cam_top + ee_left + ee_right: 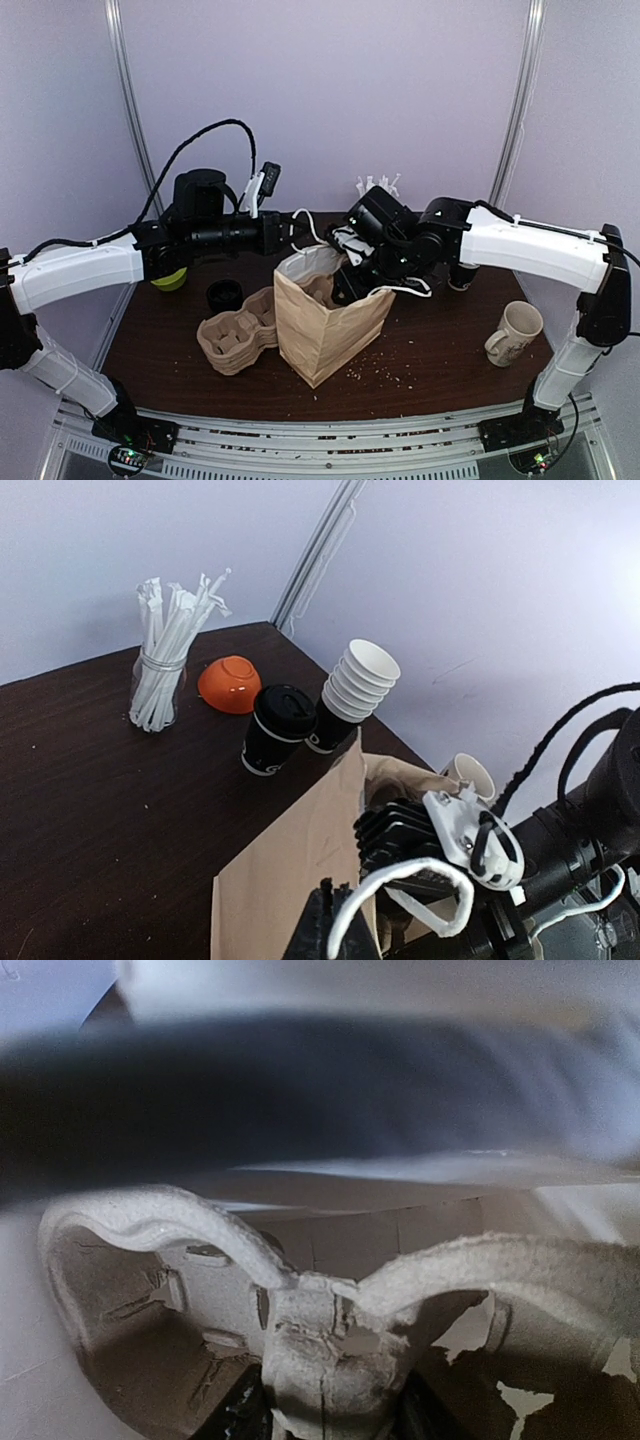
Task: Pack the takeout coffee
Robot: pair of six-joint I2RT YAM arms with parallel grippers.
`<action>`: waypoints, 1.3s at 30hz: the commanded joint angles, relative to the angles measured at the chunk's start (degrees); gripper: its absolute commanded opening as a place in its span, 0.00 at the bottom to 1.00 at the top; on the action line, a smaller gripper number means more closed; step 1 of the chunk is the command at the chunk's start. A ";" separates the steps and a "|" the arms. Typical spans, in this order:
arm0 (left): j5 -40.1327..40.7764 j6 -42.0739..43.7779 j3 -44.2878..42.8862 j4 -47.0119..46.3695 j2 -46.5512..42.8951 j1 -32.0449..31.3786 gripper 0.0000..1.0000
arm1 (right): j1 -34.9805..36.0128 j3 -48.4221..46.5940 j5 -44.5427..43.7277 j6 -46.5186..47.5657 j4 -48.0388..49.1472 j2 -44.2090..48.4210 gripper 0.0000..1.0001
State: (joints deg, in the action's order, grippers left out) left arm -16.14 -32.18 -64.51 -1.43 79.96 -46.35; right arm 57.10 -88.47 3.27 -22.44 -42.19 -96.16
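Note:
The takeout coffee (277, 730), a black lidded cup with white print, stands on the dark table beyond the brown paper bag (300, 880). In the top view the bag (325, 325) stands upright at the table's middle. My left gripper (338, 930) is shut on the bag's white handle (420, 880), holding it from the left (290, 235). My right gripper (345, 285) reaches down into the bag's mouth. In the right wrist view its dark fingers (238, 1415) are closed on either side of the centre post of a pulp cup carrier (330, 1340) inside the bag.
A second pulp carrier (237, 335) and a black ring-shaped piece (224, 294) lie left of the bag. A cream mug (515, 332) stands at the right. Behind are stacked white cups (362, 678), an orange bowl (230, 684) and a jar of straws (160, 675).

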 commanded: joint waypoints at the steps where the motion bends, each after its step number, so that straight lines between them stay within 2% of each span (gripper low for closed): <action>1: 3.92 -3.53 0.04 -2.37 -0.44 -0.23 0.00 | -0.45 3.05 0.10 -0.40 2.76 3.56 0.40; 8: 5.58 -4.76 -4.20 3.09 2.13 -0.23 0.00 | -0.05 6.32 1.33 0.71 6.10 7.81 0.39; 15: 4.72 -5.89 -8.43 7.41 5.33 -0.26 0.00 | 0.75 5.49 2.82 4.08 3.15 7.47 0.40; 24: 3.89 -5.82 -8.83 6.05 4.76 -0.23 0.00 | 0.82 3.30 2.06 4.97 -0.58 4.60 0.39; 39: 1.49 -5.87 -6.74 3.95 4.07 -0.23 0.00 | 0.89 1.56 1.77 4.02 0.32 -1.44 0.40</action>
State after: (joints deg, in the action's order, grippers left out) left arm -13.43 -38.00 -71.90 6.00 85.38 -46.35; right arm 57.82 -85.27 5.17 -18.00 -40.60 -96.01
